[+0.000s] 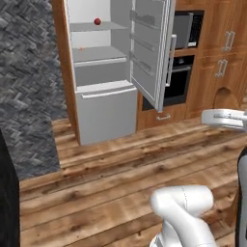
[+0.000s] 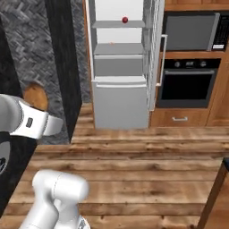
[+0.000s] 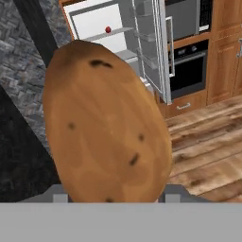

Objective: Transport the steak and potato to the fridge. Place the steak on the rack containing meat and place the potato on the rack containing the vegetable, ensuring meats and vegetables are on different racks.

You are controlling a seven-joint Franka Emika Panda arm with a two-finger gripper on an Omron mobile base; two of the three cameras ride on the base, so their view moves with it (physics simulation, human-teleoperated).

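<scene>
My claw (image 3: 111,198) is clamped on the potato (image 3: 106,125), held up across the wood floor (image 1: 111,164) from the open fridge (image 2: 120,96). Inside, the red vegetable (image 2: 125,19) sits on the top rack (image 2: 117,24), the tiny orange meat (image 1: 82,48) one rack (image 1: 99,53) down.

Tool fingers visible on either side of potato (image 3: 106,125)

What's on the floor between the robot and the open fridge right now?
Nothing: both base views show only bare wooden floor up to the fridge. The hand holds the potato.
</scene>
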